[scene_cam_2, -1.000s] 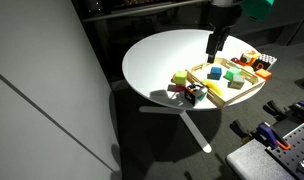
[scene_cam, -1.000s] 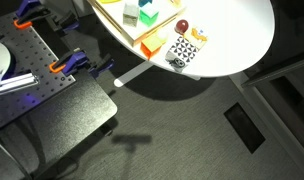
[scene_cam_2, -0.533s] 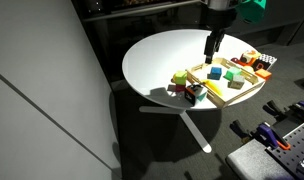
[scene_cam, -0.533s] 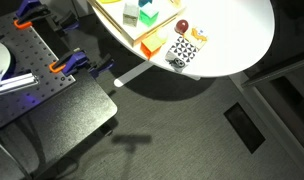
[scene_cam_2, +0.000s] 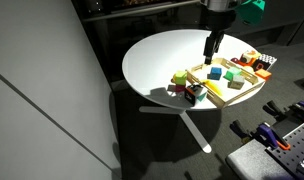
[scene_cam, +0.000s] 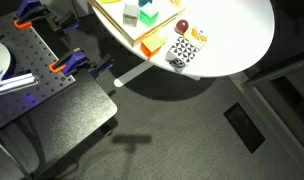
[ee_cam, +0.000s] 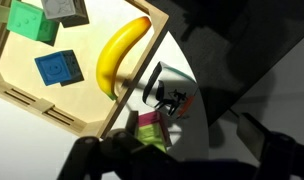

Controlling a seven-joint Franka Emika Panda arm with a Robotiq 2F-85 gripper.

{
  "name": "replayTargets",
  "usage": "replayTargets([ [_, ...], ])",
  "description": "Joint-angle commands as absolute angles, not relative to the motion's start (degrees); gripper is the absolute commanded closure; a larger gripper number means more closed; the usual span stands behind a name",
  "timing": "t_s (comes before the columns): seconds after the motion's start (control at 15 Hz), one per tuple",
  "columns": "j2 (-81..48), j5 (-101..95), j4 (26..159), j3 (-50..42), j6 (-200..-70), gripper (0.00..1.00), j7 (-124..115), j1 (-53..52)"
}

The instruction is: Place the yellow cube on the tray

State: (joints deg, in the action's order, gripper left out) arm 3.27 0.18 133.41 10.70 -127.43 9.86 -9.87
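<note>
Yellow cube (scene_cam: 199,36) sits off the tray (scene_cam: 150,47), on the round white table (scene_cam: 237,30). It's right at the far edge of the b/w patterned square (scene_cam: 182,52); can't tell if it's on the square or just beside it. Red ball (scene_cam: 181,25) is near, btw cube and tray.

Tray lies close to the table edge w/ a blue cube (scene_cam_2: 214,73), green blocks and a banana (ee_cam: 122,55) inside. Wrist view shows the banana along the rim, blue cube just beside it.

Gripper (scene_cam_2: 211,56) hangs pointing down over the tray's far side, above the blocks, touching nothing. Wrist view shows it only as dark blurs at the bottom corners, spread wide w/ nothing btw them.

Off the tray on its other side are a yellow-green object (scene_cam_2: 179,77) and a small dark cluster (scene_cam_2: 195,93), close to the rim.

Table has a plain white top and a white pedestal leg (scene_cam_2: 197,132) running down to dark grey carpet (scene_cam: 192,130). Black perforated bench (scene_cam: 32,70) w/ orange-blue clamps (scene_cam: 64,66) stands beside the table. There's a dark rect. floor plate (scene_cam: 242,127) set in the carpet. Large grey panel (scene_cam_2: 42,110) fills one side of an exterior view.
</note>
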Motion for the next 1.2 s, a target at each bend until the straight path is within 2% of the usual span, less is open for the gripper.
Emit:
replayTargets([
  [0.0, 1.58, -0.62, 132.76, 10.26, -131.31, 0.00, 11.42, -9.92],
  [0.47, -4.53, -1.78, 131.03, 10.03, -140.46, 0.00, 14.49, -9.48],
  [1.13, -15.01, -4.82, 125.56, 9.76, -146.42, 0.00, 16.70, -8.75],
])
